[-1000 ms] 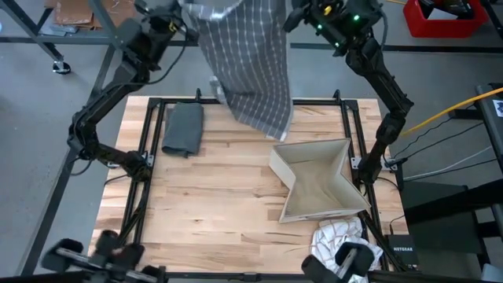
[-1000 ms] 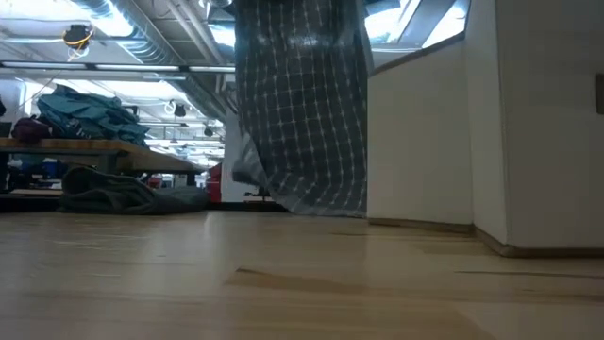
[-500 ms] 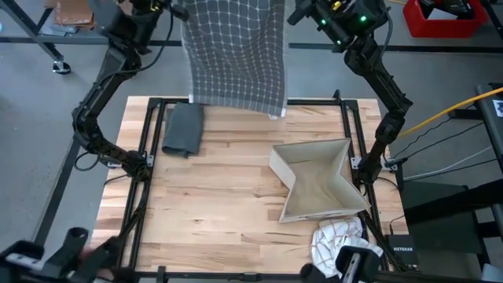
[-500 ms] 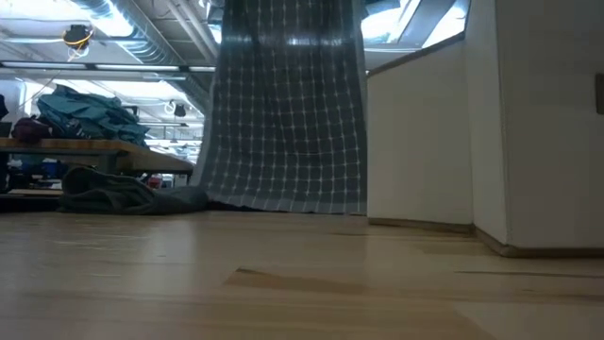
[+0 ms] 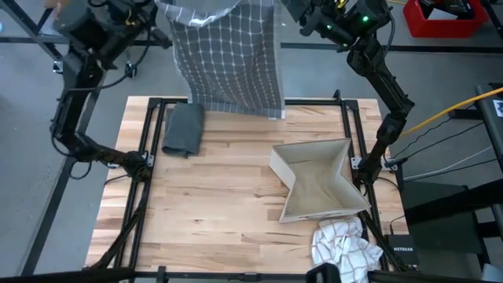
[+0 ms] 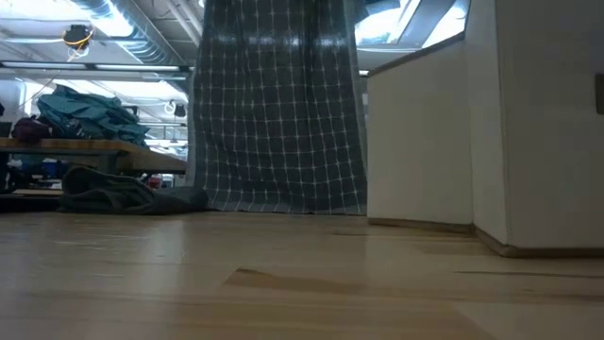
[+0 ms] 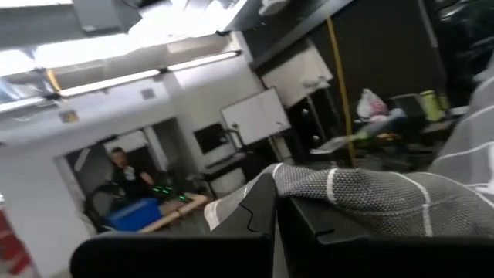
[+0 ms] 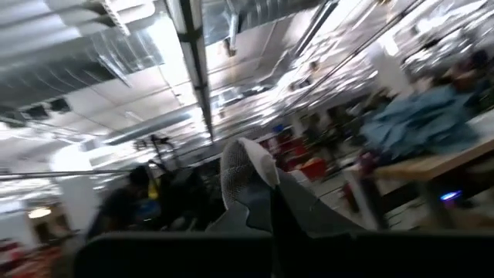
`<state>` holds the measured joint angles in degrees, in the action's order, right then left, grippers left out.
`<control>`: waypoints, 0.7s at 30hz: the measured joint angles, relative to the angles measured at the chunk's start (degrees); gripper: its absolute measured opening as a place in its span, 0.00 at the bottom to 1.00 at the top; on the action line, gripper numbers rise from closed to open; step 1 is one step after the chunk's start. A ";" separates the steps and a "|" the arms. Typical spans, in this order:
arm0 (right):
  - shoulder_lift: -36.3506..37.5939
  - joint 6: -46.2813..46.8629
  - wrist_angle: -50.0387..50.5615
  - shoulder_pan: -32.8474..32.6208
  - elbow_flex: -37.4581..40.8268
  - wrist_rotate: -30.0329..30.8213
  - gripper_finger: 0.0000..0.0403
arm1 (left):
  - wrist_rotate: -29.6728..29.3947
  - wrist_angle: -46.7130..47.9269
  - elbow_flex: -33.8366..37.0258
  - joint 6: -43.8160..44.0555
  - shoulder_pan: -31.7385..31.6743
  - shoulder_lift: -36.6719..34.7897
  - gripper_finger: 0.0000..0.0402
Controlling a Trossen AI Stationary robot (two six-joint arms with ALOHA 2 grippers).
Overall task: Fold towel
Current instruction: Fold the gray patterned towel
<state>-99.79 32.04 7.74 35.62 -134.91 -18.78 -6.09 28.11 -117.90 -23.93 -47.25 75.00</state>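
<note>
While both end effectors pinch its top corners, the grey checked towel (image 5: 232, 59) hangs spread flat above the table (image 5: 228, 189).

Matt woven towel (image 5: 232, 59), wood table (image 5: 220, 196)

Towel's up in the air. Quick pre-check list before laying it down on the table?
1. Left gripper shut on checked towel corner: ok.
2. Right gripper shut on the other corner: ok.
3. Towel hanging spread between the arms: ok.
4. Bottom hem clear of table: cannot tell.
5. Folded grey cloth sits close to the drop area: not ok.
6. Fabric box clear of the towel: ok.
</note>
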 joint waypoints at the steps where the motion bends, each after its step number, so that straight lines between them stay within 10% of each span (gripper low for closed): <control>1: 0.00 1.51 -0.04 0.00 0.00 -1.07 0.00 | 0.00 1.46 -0.28 0.31 0.57 -0.50 0.00; 21: -0.20 21.72 16.18 -4.05 -0.04 -27.29 0.00 | 7.28 28.40 -1.56 13.07 14.08 -8.61 0.00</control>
<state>-99.99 53.77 23.92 31.56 -134.96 -46.06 1.19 56.51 -119.46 -10.87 -33.18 66.39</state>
